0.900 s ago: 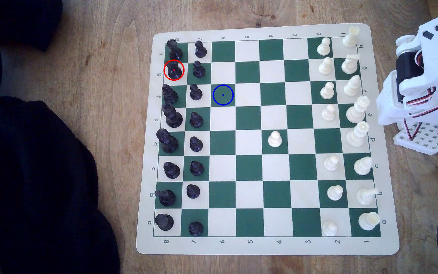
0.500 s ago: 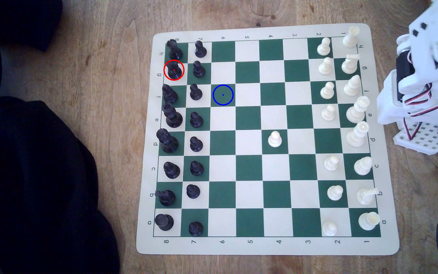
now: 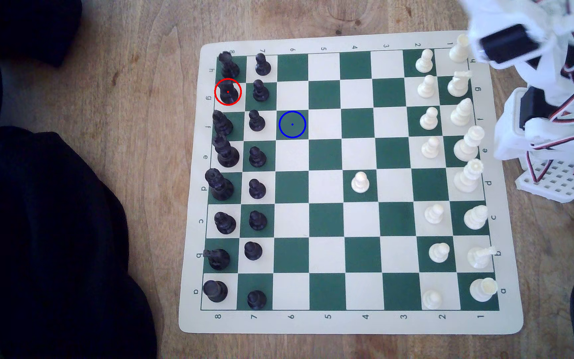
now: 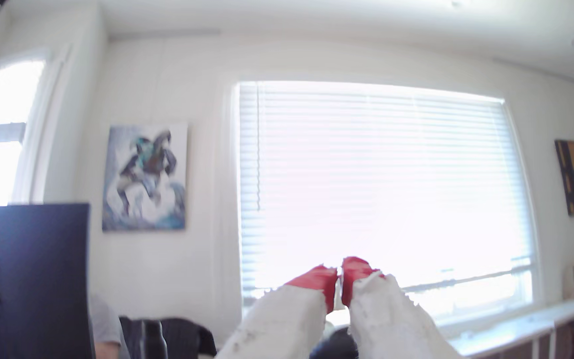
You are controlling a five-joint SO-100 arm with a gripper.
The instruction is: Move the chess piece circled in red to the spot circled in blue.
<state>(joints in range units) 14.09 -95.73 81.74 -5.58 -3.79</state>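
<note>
The white arm is raised and blurred at the exterior view's right; the gripper holds its red-tipped jaws together, gripping nothing

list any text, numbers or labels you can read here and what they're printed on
"8 7 6 5 4 3 2 1": near border of the chessboard mat, below the squares in the exterior view.
"7 6 5 4 3 2 1": far border; the "8" is mostly hidden by a black piece.
"a b c d e f g h": both side borders, turned sideways; the "h" by the arm is partly covered.
Red ring and blue ring: marks, no lettering.
Wrist view: no readable text.
</note>
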